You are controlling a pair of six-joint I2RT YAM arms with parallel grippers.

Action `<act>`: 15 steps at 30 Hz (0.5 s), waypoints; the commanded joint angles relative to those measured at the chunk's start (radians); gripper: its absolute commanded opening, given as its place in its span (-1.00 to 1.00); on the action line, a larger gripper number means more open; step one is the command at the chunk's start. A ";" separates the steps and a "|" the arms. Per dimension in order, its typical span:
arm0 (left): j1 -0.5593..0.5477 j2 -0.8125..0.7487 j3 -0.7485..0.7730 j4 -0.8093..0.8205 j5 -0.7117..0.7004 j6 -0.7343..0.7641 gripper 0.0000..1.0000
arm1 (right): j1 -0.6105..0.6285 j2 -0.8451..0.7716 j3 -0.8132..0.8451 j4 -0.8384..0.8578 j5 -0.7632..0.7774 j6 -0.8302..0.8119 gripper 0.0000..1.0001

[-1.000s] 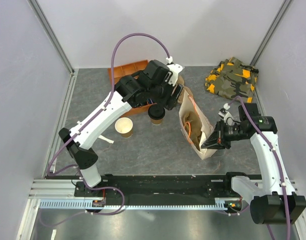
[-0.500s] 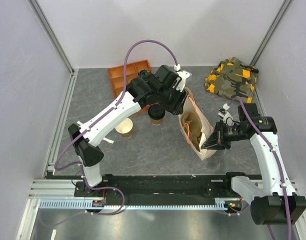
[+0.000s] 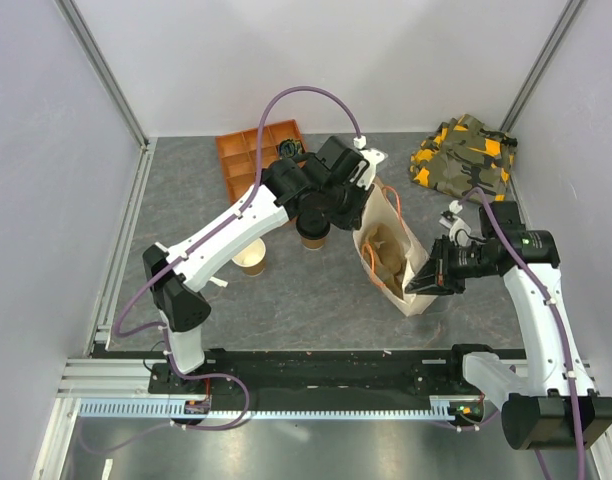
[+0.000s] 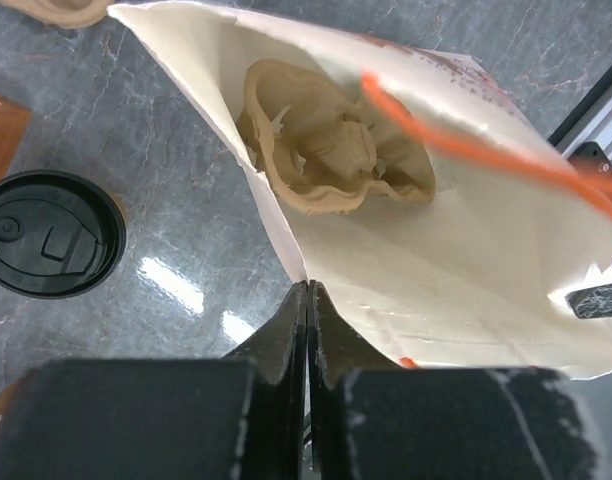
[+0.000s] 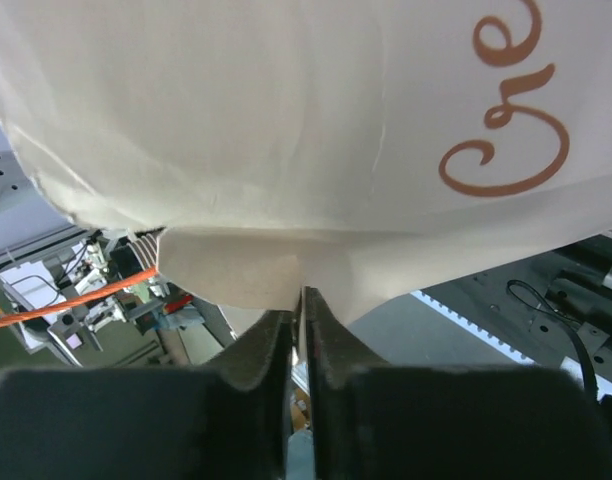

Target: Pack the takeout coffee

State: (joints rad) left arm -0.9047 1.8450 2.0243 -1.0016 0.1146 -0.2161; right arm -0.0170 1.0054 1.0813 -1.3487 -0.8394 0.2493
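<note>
Left gripper (image 4: 308, 288) has clamped bag (image 4: 486, 260) rim; right gripper (image 5: 301, 295) pinches it too; coffee (image 4: 48, 232) light, crushable: grip wall below lid

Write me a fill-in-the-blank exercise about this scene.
1. The takeout coffee has a ___ lid.
2. The paper bag has ___ handles.
3. The pulp carrier sits ___ the bag.
4. The left end effector and the right end effector each pinch the ___.
Missing words: black; orange; inside; bag.
</note>
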 commanded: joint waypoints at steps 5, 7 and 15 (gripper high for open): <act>-0.002 -0.039 -0.018 -0.020 0.011 0.026 -0.96 | 0.003 0.015 0.112 -0.024 0.065 -0.038 -0.20; -0.002 -0.053 -0.039 -0.025 0.014 0.041 -0.96 | 0.003 0.018 0.143 -0.027 0.085 -0.054 -0.03; -0.002 -0.067 -0.027 -0.029 0.036 0.066 -0.96 | 0.003 0.016 0.313 0.005 0.144 -0.074 0.88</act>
State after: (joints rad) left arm -0.9047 1.8187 1.9732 -1.0229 0.1158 -0.1921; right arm -0.0170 1.0290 1.3094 -1.3590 -0.7383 0.1967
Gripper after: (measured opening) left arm 0.025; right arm 0.881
